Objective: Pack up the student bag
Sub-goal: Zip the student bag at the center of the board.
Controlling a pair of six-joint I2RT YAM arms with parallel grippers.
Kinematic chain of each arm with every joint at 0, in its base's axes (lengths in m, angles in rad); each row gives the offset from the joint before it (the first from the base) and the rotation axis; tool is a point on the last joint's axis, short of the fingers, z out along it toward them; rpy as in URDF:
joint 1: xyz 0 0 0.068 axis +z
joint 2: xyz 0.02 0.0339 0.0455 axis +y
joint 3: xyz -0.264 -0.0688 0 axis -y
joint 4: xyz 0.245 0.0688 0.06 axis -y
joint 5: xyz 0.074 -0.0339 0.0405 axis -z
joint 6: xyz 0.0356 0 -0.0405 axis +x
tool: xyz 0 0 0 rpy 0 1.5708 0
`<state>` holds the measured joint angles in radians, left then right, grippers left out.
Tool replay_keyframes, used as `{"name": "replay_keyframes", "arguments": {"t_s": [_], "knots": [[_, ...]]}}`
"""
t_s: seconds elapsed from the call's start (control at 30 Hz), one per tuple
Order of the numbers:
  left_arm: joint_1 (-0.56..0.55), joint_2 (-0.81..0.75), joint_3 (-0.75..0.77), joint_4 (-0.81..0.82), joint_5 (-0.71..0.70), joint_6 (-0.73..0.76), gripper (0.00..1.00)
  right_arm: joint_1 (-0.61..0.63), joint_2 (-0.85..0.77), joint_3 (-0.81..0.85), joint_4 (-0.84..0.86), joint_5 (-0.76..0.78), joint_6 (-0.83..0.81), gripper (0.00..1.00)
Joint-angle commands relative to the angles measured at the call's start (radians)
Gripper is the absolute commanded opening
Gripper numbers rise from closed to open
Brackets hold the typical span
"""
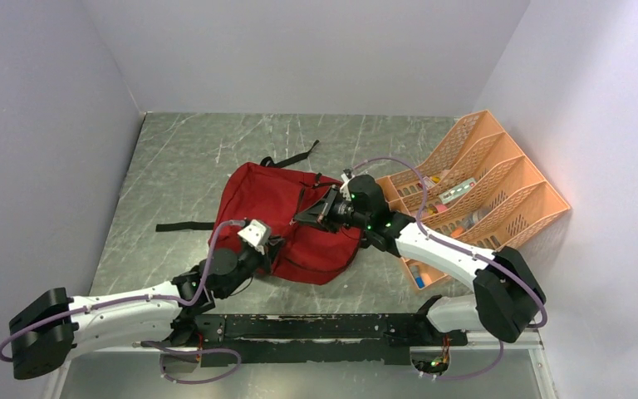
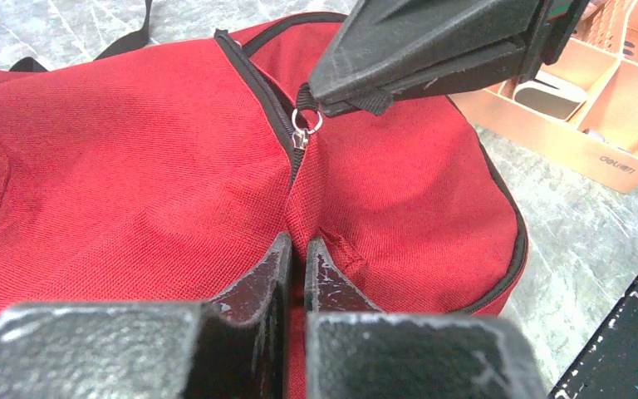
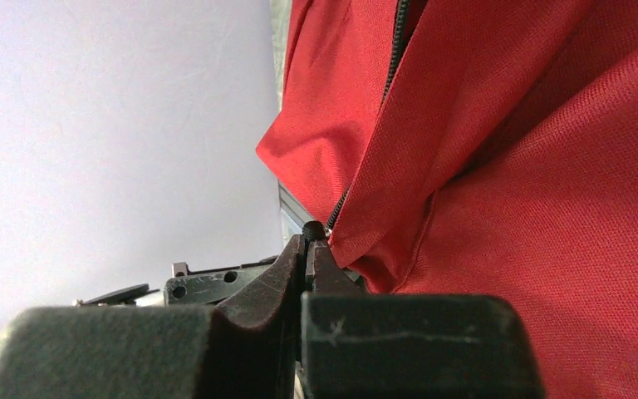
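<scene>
Starting overhead: red bag [image 1: 278, 204] lies mid-worktop [image 1: 174, 158], black straps [image 1: 184, 226] trailing left and far. An orange organiser [image 1: 498, 195] sits just beside its right side. Left hand [image 1: 270, 245] is on the bag's near edge, and right hand [image 1: 303, 218] is on top of it, reaching in from the right. The two hands are close together.

Left wrist view: left hand [image 2: 301, 249] is pinched narrow on a raised fold of red fabric. Straight ahead of it sits the metal slider [image 2: 301, 135], with the right hand's tip clamped on the black zip pull [image 2: 304, 100] just above. The zip line [image 2: 245, 66] runs from the slider away and to the left, over the bag's top. Can't tell whether that stretch is open or closed.

Right wrist view: right hand [image 3: 310, 241] is fully closed, a small black tab nipped at its tips. The zip teeth [image 3: 395, 50] lead up and away from it.

Judgement: zipping-shut step, packing already done. The right hand holds the pull, so it is the mover. The left hand anchors the fabric on the near side of the slider, so the pull should follow the zip line directly away from it.
</scene>
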<state>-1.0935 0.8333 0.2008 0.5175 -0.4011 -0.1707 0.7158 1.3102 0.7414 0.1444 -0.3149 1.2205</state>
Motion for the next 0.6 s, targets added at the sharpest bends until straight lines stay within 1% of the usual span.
{"name": "replay_keyframes", "arguments": {"t_s": [0.0,0.2,0.57], "knots": [[-0.021,0.006,-0.026,-0.077,0.053,-0.033,0.05,-0.024,0.009,0.009,0.121,0.109,0.042,0.00],[-0.029,0.003,-0.030,-0.074,0.059,-0.023,0.05,-0.028,0.035,0.021,0.097,0.211,0.032,0.00],[-0.030,-0.068,-0.044,-0.141,0.072,-0.024,0.05,-0.091,0.163,0.116,0.051,0.253,-0.079,0.00]]}}
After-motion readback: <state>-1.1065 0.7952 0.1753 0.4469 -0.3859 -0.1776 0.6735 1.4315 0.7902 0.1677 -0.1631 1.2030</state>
